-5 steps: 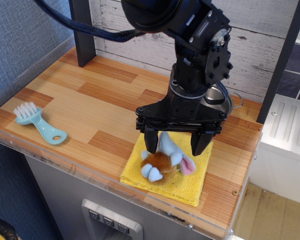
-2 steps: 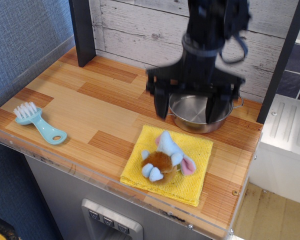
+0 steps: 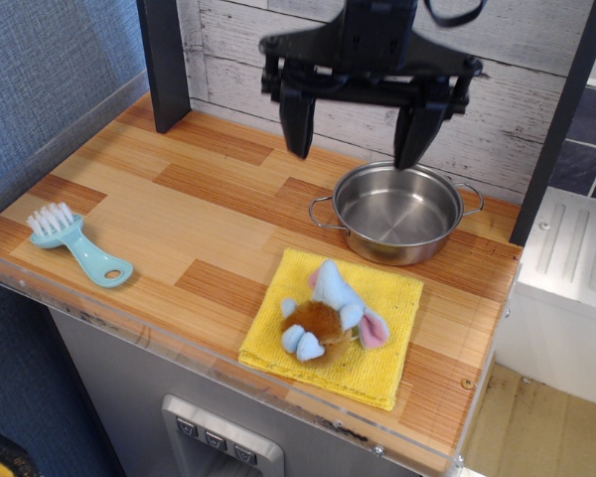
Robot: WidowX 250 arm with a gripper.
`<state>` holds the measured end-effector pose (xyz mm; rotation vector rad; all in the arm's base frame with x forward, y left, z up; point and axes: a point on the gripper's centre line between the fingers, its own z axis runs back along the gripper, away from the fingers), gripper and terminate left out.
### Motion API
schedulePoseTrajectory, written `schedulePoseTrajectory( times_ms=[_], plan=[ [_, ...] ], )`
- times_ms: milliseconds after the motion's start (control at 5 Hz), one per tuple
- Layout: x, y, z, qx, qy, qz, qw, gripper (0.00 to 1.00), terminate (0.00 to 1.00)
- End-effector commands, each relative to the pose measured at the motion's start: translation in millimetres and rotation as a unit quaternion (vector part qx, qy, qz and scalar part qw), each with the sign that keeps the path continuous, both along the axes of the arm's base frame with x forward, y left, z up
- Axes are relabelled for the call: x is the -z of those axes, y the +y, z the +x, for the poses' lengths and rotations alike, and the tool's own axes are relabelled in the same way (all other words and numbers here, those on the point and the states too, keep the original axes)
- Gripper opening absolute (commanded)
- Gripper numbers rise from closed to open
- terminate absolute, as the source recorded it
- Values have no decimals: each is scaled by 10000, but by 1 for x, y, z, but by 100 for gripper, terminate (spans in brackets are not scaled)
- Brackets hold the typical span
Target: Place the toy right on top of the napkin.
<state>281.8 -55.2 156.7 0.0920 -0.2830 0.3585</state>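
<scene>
Toy on napkin, claw clear

Toy (image 3: 327, 316), a small plush with brown body, pale blue head and paws and a pink inner ear, lies on its side on the yellow napkin (image 3: 382, 362), fully inside the cloth's edges. Napkin sits flat near the front edge of the wooden tabletop (image 3: 169, 224), just in front of the steel pot (image 3: 398, 213). Claw (image 3: 357, 125) hangs high above the pot's rear rim, jaws spread wide, holding nothing, well apart from the toy. Light blue brush (image 3: 77, 246) lies at the left, well away and not involved. Judging by layout, the placement looks done; nothing obvious is left except maybe parking the arm.
</scene>
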Motion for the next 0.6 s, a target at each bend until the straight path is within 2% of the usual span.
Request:
schedulePoseTrajectory(
  times_ms=[0,200,400],
  plan=[
    [-19,-4,0,27,-281,-73,9996,100,0],
    [-19,-4,0,27,-281,-73,9996,100,0],
    [-19,-4,0,27,-281,-73,9996,100,100]
  ],
)
